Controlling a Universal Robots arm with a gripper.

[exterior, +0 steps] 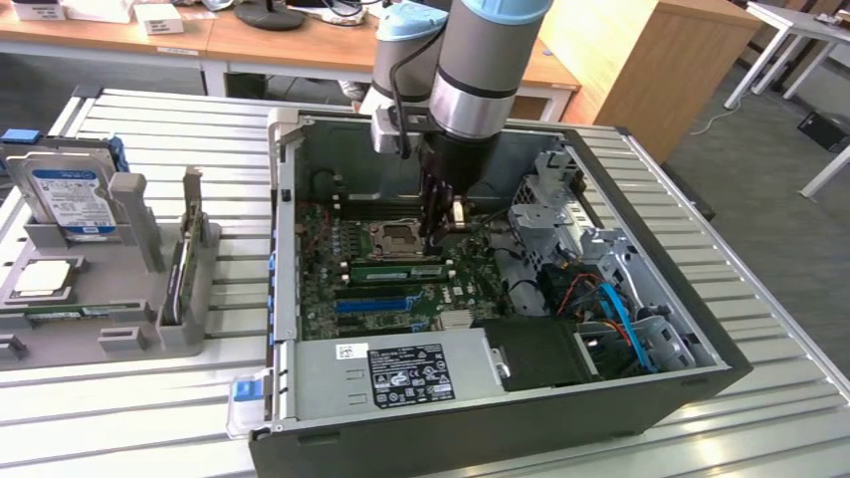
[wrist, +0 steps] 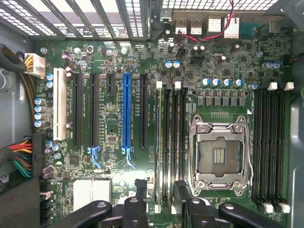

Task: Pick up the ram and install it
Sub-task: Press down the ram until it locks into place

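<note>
The ram (exterior: 394,269) is a narrow green stick standing in a memory slot on the motherboard (exterior: 332,299), just beside the CPU socket (exterior: 396,238). In the wrist view the ram (wrist: 159,137) shows edge-on in the slot nearest the blue connector, between white clips. My gripper (exterior: 445,214) hangs over the board inside the open case, a little above the slots. Its black fingers (wrist: 141,190) stand apart on either side of the slot bank, and my gripper (wrist: 160,186) is open with nothing held.
The PC case (exterior: 286,179) lies open on a slatted metal table. A power supply (exterior: 398,373) and drive cage (exterior: 558,214) crowd the case's sides. A grey fixture (exterior: 133,339) at the exterior view's left holds a hard drive (exterior: 67,194). Cables (wrist: 19,156) lie beside the board.
</note>
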